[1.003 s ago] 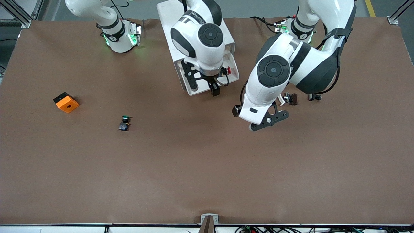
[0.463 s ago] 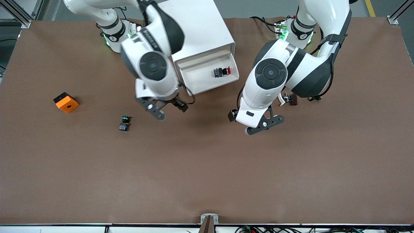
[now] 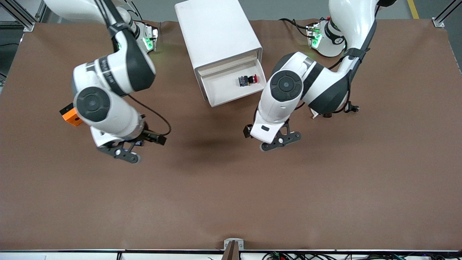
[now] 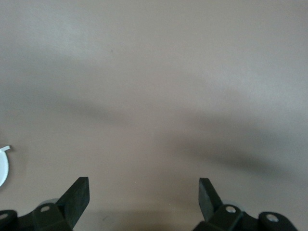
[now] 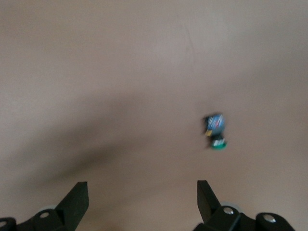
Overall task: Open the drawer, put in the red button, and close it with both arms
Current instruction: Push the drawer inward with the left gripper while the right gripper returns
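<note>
Front view: the slim white tray-like drawer (image 3: 231, 88) stands pulled out of the white boxy cabinet (image 3: 216, 32), and the small red-capped button with a dark body (image 3: 247, 79) lies on its side inside, toward the 2 o'clock corner of the tray, cap pointing at the left arm's end of the bench. Both arms hang over bare brown bench (image 3: 231, 202): the left end effector (image 3: 278, 141) at about 5 o'clock from the drawer, the right end effector (image 3: 124, 150) at about 8 o'clock from it, partly covering an orange cube with a hole (image 3: 70, 115). Putting the green-capped button in the drawer, then closing, is what remains. The drawer sits skewed to the bench edge, so uneven pushes from the two arms could jam it or slide the whole cabinet.

Left wrist view: its fingers (image 4: 77, 195) stand wide apart, empty, over plain bench surface; only a white sliver shows at the edge.

Right wrist view: fingers (image 5: 77, 199) likewise spread and empty. A green-capped button (image 5: 215, 131) lies ahead; sweeping low toward the drawer could knock it.
</note>
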Tool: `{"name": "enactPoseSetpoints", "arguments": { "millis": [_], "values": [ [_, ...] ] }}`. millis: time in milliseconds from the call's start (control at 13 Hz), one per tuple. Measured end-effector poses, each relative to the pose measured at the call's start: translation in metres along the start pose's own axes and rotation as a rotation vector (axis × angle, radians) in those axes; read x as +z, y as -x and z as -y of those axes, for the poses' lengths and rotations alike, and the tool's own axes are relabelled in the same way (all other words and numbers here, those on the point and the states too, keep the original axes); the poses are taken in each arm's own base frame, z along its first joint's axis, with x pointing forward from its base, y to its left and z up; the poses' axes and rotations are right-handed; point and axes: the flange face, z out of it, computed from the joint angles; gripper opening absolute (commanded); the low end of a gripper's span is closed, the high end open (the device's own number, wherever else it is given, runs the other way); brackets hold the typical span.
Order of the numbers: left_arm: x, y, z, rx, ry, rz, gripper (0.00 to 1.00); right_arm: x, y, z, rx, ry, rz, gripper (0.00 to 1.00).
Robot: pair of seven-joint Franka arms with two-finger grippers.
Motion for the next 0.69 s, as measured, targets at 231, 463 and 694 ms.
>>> {"name": "enactPoseSetpoints", "arguments": {
  "millis": [231, 463, 694],
  "values": [
    [0.022, 0.017, -0.009, 0.026, -0.002, 0.004, 1.0, 0.026, -0.049, -0.05, -0.123, -0.027, -0.031, 1.0],
    [0.049, 0.037, -0.015, 0.055, -0.012, 0.018, 1.0, 0.053, -0.073, -0.074, -0.175, -0.018, -0.027, 1.0],
    [0.058, 0.055, -0.025, 0.077, 0.014, 0.029, 1.0, 0.05, -0.087, -0.103, -0.168, -0.004, -0.039, 1.0]
  ]
}}
